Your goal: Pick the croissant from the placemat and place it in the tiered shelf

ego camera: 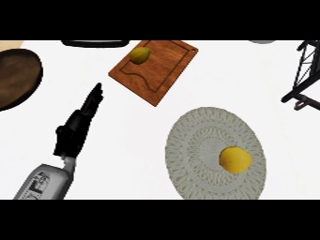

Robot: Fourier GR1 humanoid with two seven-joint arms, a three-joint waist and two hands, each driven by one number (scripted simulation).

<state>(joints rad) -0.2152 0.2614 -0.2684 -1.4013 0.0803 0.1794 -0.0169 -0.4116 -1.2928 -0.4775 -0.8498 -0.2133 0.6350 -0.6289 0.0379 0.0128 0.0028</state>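
Note:
A yellow, rounded croissant (235, 159) lies on the right half of the round grey woven placemat (202, 140) at the lower right. The black wire tiered shelf (313, 75) stands at the right edge, partly cut off by the view. My left hand (79, 124) is at the left, well away from the placemat, its fingers straight and pointing up the counter, holding nothing. My right hand does not show.
A wooden cutting board (162, 72) lies at the top centre with a yellowish-green fruit (140, 55) on its far corner. A dark brown round plate (6, 79) sits at the left edge. A dark object (95, 43) and a pale one (262, 41) peek in at the top.

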